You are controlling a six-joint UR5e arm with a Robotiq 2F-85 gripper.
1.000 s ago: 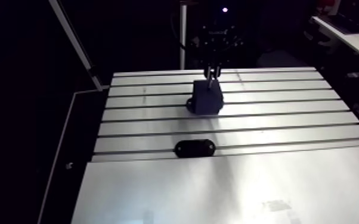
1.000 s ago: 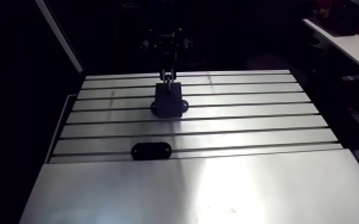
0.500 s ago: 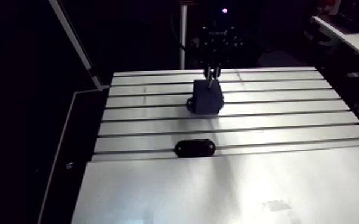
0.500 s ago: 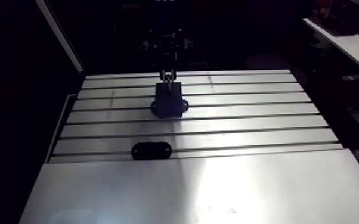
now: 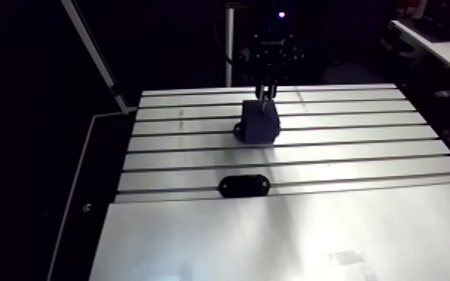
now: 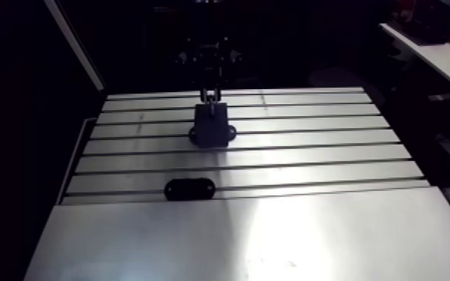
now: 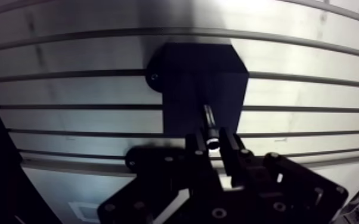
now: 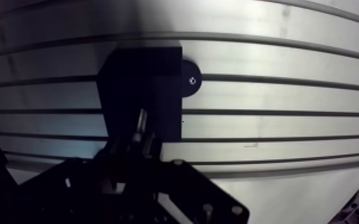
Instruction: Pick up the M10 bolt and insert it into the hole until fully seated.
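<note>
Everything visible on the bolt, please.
The bolt is a slim, shiny metal shank with a brighter end at the gripper, pinched between the gripper's two fingers. It points away from them toward the top of the dark block on the slotted table. Whether its tip has entered a hole cannot be seen.

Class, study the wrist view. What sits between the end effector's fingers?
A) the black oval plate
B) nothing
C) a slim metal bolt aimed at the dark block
C: the end effector grips a slim metal bolt whose shank points at the dark block; the black oval plate lies apart on the table.
</note>
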